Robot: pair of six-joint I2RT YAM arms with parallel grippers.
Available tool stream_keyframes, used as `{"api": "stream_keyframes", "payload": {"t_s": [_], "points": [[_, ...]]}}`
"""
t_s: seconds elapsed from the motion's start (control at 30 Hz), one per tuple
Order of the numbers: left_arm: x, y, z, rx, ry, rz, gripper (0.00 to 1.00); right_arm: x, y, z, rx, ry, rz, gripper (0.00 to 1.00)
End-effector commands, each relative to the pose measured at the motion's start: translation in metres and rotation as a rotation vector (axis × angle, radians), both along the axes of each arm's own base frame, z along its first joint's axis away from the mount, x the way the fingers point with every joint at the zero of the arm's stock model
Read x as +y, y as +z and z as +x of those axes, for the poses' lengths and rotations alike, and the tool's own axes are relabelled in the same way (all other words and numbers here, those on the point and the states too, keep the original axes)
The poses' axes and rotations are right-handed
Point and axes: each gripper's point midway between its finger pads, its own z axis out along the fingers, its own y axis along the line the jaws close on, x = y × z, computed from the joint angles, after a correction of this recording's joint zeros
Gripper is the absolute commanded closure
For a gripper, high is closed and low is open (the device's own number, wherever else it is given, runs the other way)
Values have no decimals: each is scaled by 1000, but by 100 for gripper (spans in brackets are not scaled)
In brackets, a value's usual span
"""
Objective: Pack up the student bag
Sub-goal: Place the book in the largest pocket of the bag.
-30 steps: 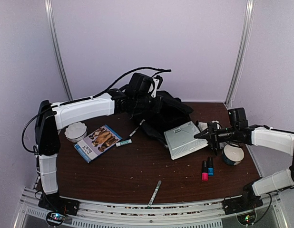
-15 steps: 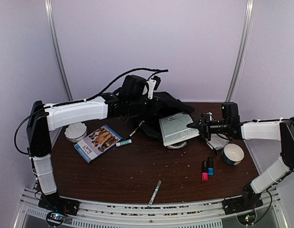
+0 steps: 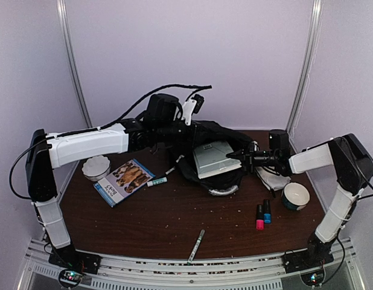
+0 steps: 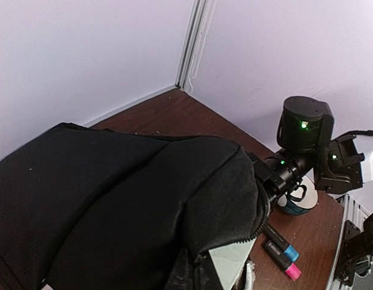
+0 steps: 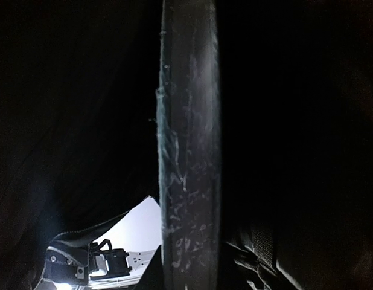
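Observation:
The student bag [image 3: 226,138] lies at the back middle of the table, black, with its top flap lifted. In the top view my left gripper [image 3: 189,118] is shut on that flap; in the left wrist view black fabric [image 4: 114,199] fills the lower left of the frame and hides the fingers. My right gripper [image 3: 235,156] is shut on a grey-white book [image 3: 210,158] that sits partly inside the bag's mouth. One book corner [image 4: 232,263] pokes out under the zipper. The right wrist view shows the book's edge [image 5: 189,151] upright in the dark bag interior.
A white ridged bowl [image 3: 96,167], a blue dog-cover book [image 3: 124,181] and a green-capped marker [image 3: 156,180] lie left. A pen [image 3: 197,244] lies near the front edge. Pink and blue markers [image 3: 262,215], a small bowl [image 3: 296,196] and a white cloth [image 3: 271,178] sit right.
My right gripper has carried the grey-white book leftward from the table's right side into the bag's mouth. My left gripper has drawn the flap slightly left and up.

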Motion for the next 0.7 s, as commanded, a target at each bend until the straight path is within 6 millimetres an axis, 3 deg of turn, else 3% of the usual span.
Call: {"api": "stream_keyframes", "payload": {"t_s": [0.0, 0.07, 0.2, 0.27, 0.43, 0.67], "points": [[-4, 86, -19, -173, -94, -194, 100, 6, 22, 25, -187, -21, -52, 92], [-2, 82, -19, -175, -89, -181, 100, 4, 3, 25, -149, -18, -123, 86], [2, 75, -17, -178, -70, -156, 100, -7, -23, 16, -128, 24, -305, 64], [3, 71, -16, -179, -67, -141, 100, -12, -18, 11, -191, 45, -369, 54], [2, 58, -14, -167, -64, -142, 100, -25, 6, 1, -340, 49, -466, 40], [8, 46, -4, -131, -22, -136, 100, -35, 52, -32, -542, 129, -500, 35]]}}
